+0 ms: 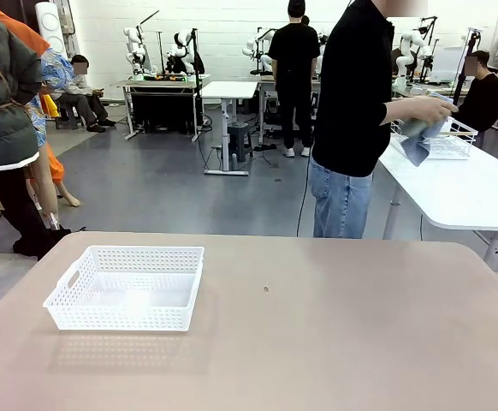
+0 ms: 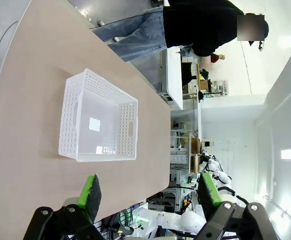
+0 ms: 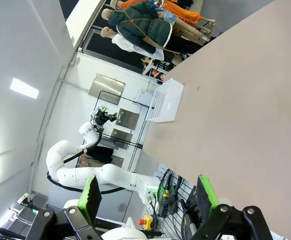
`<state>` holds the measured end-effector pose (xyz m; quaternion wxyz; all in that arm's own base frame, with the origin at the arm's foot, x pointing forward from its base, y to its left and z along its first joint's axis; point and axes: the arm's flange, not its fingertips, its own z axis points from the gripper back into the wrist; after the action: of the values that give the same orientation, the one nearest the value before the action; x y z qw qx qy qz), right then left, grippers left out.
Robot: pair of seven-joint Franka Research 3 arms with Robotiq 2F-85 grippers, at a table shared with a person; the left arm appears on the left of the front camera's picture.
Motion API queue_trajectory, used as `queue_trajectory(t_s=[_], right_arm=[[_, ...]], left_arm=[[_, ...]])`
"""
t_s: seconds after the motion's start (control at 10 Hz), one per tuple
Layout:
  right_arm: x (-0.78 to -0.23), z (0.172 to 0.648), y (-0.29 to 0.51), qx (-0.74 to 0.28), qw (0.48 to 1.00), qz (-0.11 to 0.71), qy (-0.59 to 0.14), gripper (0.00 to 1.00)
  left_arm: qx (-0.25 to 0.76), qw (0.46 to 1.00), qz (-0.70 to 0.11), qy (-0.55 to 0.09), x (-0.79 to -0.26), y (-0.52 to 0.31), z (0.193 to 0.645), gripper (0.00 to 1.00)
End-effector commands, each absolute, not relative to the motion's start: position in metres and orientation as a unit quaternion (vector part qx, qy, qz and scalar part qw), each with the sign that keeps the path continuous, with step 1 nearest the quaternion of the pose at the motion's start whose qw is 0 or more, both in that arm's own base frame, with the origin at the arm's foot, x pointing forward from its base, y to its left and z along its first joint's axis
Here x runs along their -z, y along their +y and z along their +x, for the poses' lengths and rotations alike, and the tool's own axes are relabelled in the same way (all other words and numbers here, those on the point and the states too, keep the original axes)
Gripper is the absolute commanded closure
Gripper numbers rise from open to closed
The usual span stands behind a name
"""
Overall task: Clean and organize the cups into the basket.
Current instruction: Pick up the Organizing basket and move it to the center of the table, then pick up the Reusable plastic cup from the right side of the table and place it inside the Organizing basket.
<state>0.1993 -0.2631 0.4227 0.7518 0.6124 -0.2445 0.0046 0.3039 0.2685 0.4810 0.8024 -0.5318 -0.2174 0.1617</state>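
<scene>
Empty white perforated plastic basket (image 1: 116, 318) on a tan desk (image 1: 334, 342) — both pincers wide, holding nothing.
The basket lies just ahead of the left pincer (image 2: 149, 192), beyond its spread green pads, and well apart from the right pincer (image 3: 148, 192). Far beyond both, a person's hands (image 1: 424, 110) work a grey-blue cloth at another table. This looks like an early waiting step — the next move calls for taking a cleaned cup and setting it inside.

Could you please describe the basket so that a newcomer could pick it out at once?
Start at the big tan table before the robot and look to its left half. There sits the basket, a shallow white rectangular plastic tray, empty. Unlike the white wire rack on the far white table, its walls are a perforated grid.
</scene>
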Motion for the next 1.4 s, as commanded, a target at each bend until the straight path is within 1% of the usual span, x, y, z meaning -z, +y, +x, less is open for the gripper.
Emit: queue_trajectory(t_s=[0.0,1.3], right_arm=[[-0.4211,0.1983,-0.2641,-0.009,0.749,0.616,-0.243,0.0],[-0.4211,0.1983,-0.2641,-0.009,0.749,0.616,-0.243,0.0]], left_arm=[[-0.163,0.801,-0.533,-0.218,-0.4815,0.2697,0.3028,0.0],[-0.163,0.801,-0.533,-0.218,-0.4815,0.2697,0.3028,0.0]])
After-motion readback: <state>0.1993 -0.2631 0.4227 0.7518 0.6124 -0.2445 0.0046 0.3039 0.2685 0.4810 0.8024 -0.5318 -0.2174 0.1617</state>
